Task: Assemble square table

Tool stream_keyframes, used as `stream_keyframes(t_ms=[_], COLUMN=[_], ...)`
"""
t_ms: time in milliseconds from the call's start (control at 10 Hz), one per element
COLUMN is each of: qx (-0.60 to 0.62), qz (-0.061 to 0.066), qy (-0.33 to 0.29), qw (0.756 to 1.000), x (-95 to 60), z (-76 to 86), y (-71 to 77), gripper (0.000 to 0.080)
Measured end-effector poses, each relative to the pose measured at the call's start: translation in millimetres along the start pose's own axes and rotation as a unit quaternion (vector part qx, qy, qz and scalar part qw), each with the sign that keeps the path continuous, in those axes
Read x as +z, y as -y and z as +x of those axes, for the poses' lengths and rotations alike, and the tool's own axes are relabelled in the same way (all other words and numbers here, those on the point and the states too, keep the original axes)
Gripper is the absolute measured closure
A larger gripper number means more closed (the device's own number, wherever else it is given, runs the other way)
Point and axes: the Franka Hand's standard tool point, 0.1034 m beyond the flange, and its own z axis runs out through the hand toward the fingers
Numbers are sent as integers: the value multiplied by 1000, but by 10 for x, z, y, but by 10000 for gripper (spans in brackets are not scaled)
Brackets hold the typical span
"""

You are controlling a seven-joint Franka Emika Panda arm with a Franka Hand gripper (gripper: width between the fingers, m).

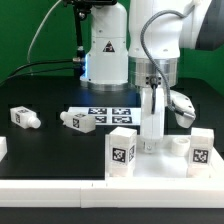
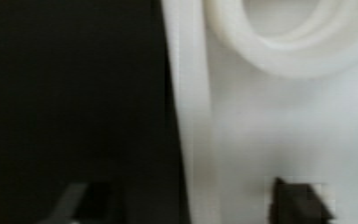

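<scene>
The pincer (image 1: 152, 140) hangs straight down over the square top (image 1: 160, 166), which lies flat on the desk (image 1: 40, 98) toward the exterior view's right, close to the near edge. In the wrist view its 2 fingertips (image 2: 300, 195) stand wide apart with nothing gripped between them. One hangs over the dark desk outside the top, and the other over the white surface inside it. The raised rim (image 2: 186, 120) runs lengthwise through the gap, square to the line along which the jaws would shut. That is the relation the next move depends on. The top lies directly below the pincer, not off to a side, so a short straight descent should put 1 finger on each side of the rim, and closing should then pinch that wall. A round corner socket (image 2: 279, 35) shows just beyond the fingers, so the grip would land near a corner; whether the fingers already touch the top I cannot tell. 2 legs stand upright on the top, one (image 1: 121, 152) toward the exterior view's left and one (image 1: 200, 148) toward its right, with the pincer between them. 2 more legs (image 1: 25, 118) (image 1: 80, 122) lie loose on the desk, well away from it.
</scene>
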Motion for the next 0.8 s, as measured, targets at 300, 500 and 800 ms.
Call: stream_keyframes(t_ms=[300,500,800], qx=[-3,-33,-187], qz=[-1,-1,1], qy=[0,-1,0], qw=[1000,999,982], x=[8,5,-17], z=[0,11,503], y=[-11,-8,-59], gripper=[727,754,754])
